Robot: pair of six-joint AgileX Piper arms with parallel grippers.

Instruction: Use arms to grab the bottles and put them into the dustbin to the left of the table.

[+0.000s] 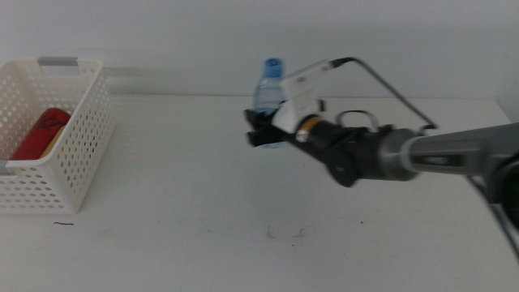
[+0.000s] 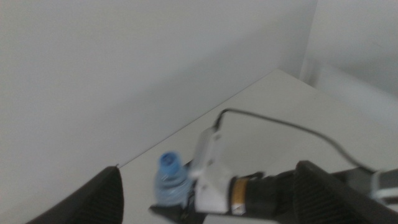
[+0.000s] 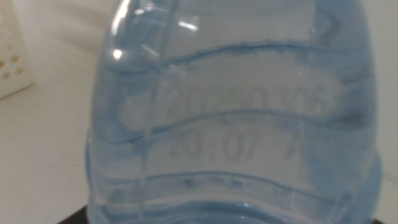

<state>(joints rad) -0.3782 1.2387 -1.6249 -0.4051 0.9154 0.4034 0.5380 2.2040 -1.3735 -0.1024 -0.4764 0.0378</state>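
A small clear water bottle (image 1: 271, 91) with a blue cap is held lifted in my right gripper near the table's back edge. My right gripper (image 1: 264, 135) reaches in from the right and sits around the bottle's lower half, its base showing below the fingers. In the right wrist view the bottle (image 3: 230, 118) fills almost the whole picture, very close. The left wrist view looks down on the same bottle (image 2: 169, 179) and the right arm (image 2: 261, 196). My left gripper (image 2: 214, 202) is open, held high, and out of the middle view. The white lattice dustbin (image 1: 81, 138) at the left holds a red can (image 1: 39, 135).
The white table (image 1: 203, 211) has small dark scuff marks near its front. The wall runs close behind the bottle. A black cable (image 1: 389, 85) arches above the right arm. A corner of the dustbin (image 3: 11, 62) shows in the right wrist view.
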